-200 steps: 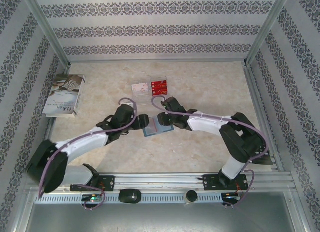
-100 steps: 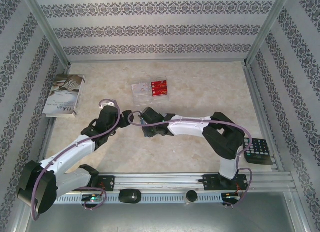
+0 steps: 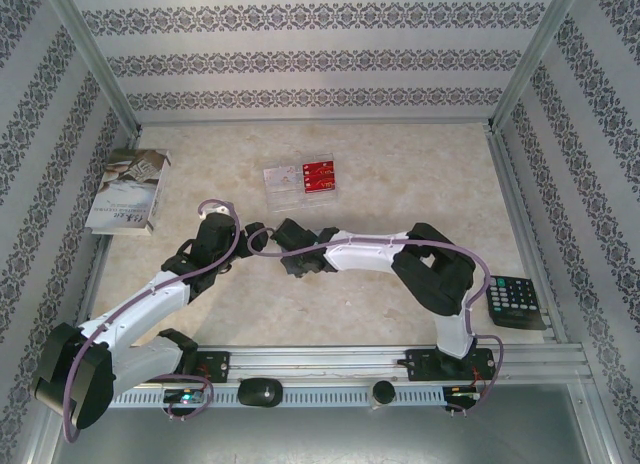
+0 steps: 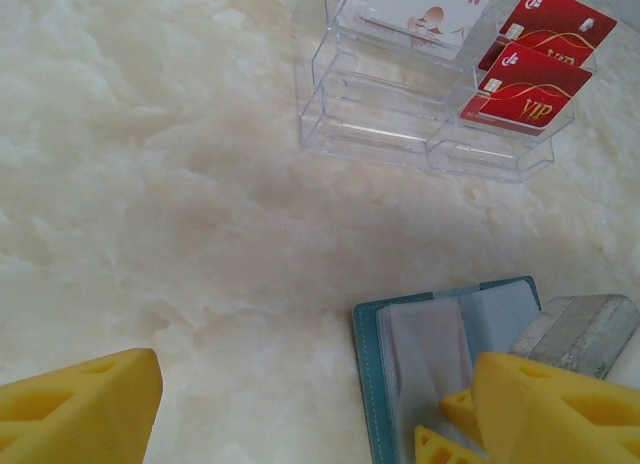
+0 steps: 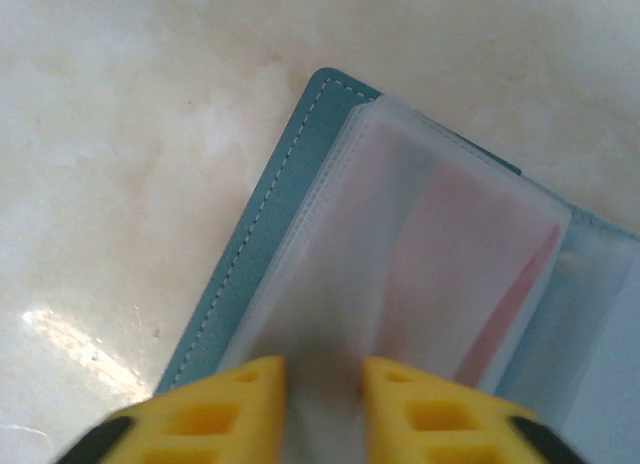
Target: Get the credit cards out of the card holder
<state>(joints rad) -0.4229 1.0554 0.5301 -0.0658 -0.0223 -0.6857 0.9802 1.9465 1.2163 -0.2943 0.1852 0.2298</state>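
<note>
The teal card holder (image 5: 262, 234) lies open on the marble table, its clear sleeves up. A red credit card (image 5: 480, 254) shows faintly through one sleeve. My right gripper (image 5: 322, 404) is down on it, its yellow fingers closed to a narrow gap with the sleeve flat beneath them. From above, the right gripper (image 3: 288, 252) covers the holder. My left gripper (image 4: 320, 424) hangs open and empty just left of the card holder (image 4: 372, 384); from above the left gripper (image 3: 255, 229) sits beside the right one. Two red credit cards (image 4: 530, 79) and a pale one (image 4: 420, 4) stand in the tray.
The clear plastic tray (image 3: 300, 191) sits a little behind the grippers. A white booklet (image 3: 128, 192) lies at the far left by the wall, and a black calculator (image 3: 510, 302) at the right edge. Patterned walls close in three sides.
The left arm has drawn back to the left, off the holder. The right arm has swung left over the holder and its fingers have closed in on the sleeve.
</note>
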